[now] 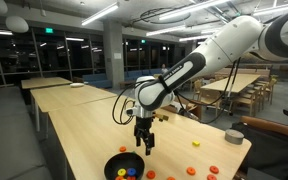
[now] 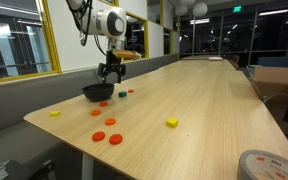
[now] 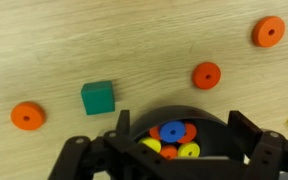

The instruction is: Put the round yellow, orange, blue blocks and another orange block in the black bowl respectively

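Observation:
The black bowl (image 3: 174, 112) sits near the table's end in both exterior views (image 1: 124, 168) (image 2: 98, 92). In the wrist view it holds a blue disc (image 3: 173, 131), two yellow discs (image 3: 189, 150) and orange discs (image 3: 169, 153). My gripper (image 3: 181, 128) hangs open and empty just above the bowl, both fingers at one side of it, by its rim; it also shows in both exterior views (image 1: 142, 148) (image 2: 110, 78). Loose orange discs (image 3: 206, 75) (image 3: 27, 116) (image 3: 270, 31) lie on the wood beyond the bowl.
A green cube (image 3: 98, 97) lies close to the bowl. More orange discs (image 2: 111, 123) (image 1: 191, 170) and a yellow block (image 2: 171, 123) lie on the long wooden table (image 2: 204, 100). A tape roll (image 2: 264, 165) stands at its far corner.

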Robot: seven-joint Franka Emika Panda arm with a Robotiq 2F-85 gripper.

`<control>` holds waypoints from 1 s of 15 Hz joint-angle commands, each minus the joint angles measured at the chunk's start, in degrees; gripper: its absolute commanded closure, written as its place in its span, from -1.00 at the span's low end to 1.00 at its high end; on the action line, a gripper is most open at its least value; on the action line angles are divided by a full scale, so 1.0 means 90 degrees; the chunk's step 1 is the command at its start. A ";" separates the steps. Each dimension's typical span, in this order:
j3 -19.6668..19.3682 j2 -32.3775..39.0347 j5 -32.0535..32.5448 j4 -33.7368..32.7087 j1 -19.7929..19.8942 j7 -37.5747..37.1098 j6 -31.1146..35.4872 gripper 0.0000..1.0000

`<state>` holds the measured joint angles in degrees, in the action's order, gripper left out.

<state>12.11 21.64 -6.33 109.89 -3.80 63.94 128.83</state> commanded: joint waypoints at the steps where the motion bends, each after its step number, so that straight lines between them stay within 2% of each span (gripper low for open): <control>1: -0.0040 -0.0656 -0.0120 0.0894 -0.0154 -0.1270 0.0591 -1.00; 10: 0.0067 -0.1173 0.0118 0.2046 -0.0750 -0.5228 0.1393 -1.00; 15: -0.0178 -0.1073 0.0607 0.2127 -0.0985 -0.7246 0.1640 -1.00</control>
<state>12.51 13.24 -4.27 127.63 -11.38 8.30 141.46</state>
